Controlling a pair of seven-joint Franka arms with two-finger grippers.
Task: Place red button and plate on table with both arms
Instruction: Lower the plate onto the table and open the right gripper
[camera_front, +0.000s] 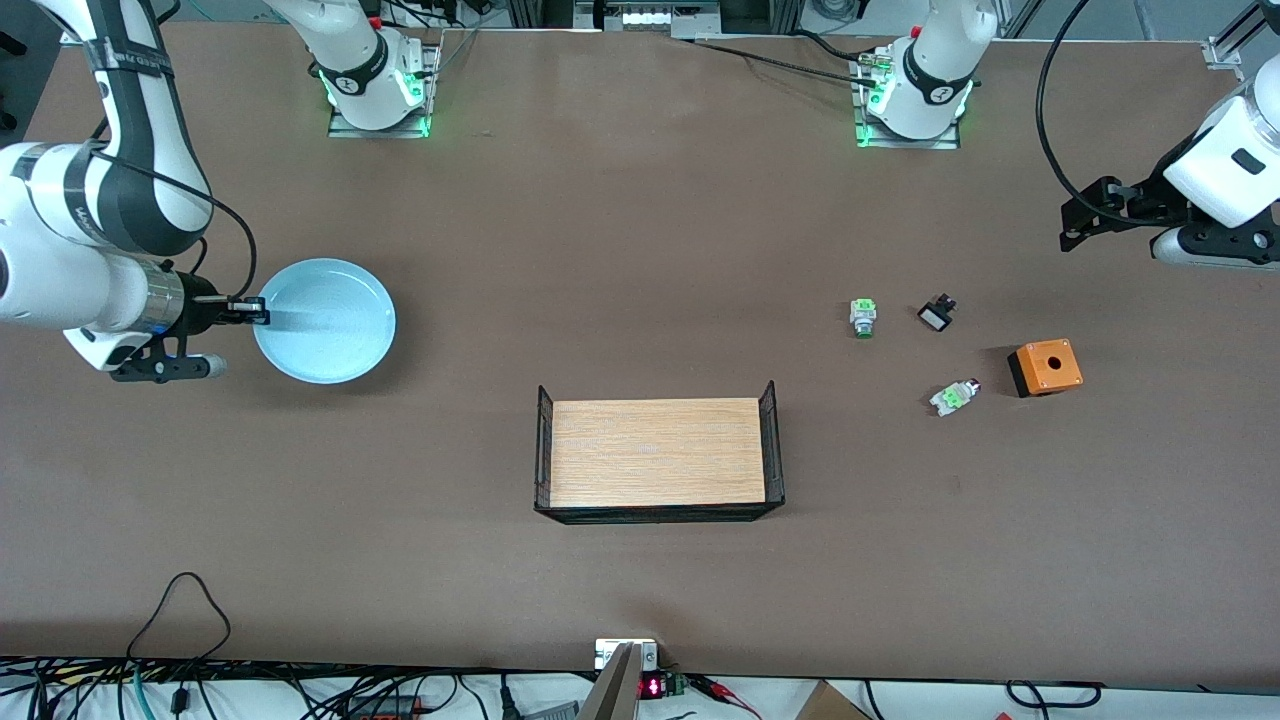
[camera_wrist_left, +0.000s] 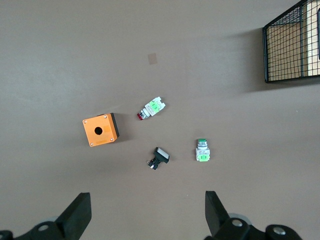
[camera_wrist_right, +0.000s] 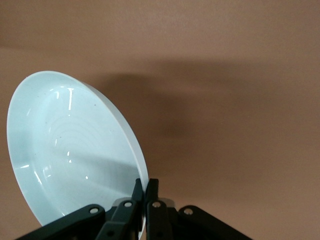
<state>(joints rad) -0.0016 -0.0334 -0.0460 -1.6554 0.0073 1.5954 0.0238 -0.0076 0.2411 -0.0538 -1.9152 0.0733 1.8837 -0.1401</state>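
Observation:
The pale-blue plate (camera_front: 325, 320) is at the right arm's end of the table (camera_front: 640, 250). My right gripper (camera_front: 258, 313) is shut on its rim, at the edge toward that end. In the right wrist view the two fingers pinch the rim of the plate (camera_wrist_right: 65, 150) at the right gripper (camera_wrist_right: 145, 187). The plate is lifted clear of the table. The red button (camera_front: 953, 397) lies on its side at the left arm's end, also seen as the red button (camera_wrist_left: 151, 108). My left gripper (camera_front: 1075, 222) hangs open and holds nothing, high over that end, and shows as the left gripper (camera_wrist_left: 147, 200).
Around the red button are a green-tipped white part (camera_front: 863, 317), a small black part (camera_front: 936, 315) and an orange box (camera_front: 1045, 366). A wooden tray with black mesh ends (camera_front: 657, 452) stands mid-table, nearer the front camera.

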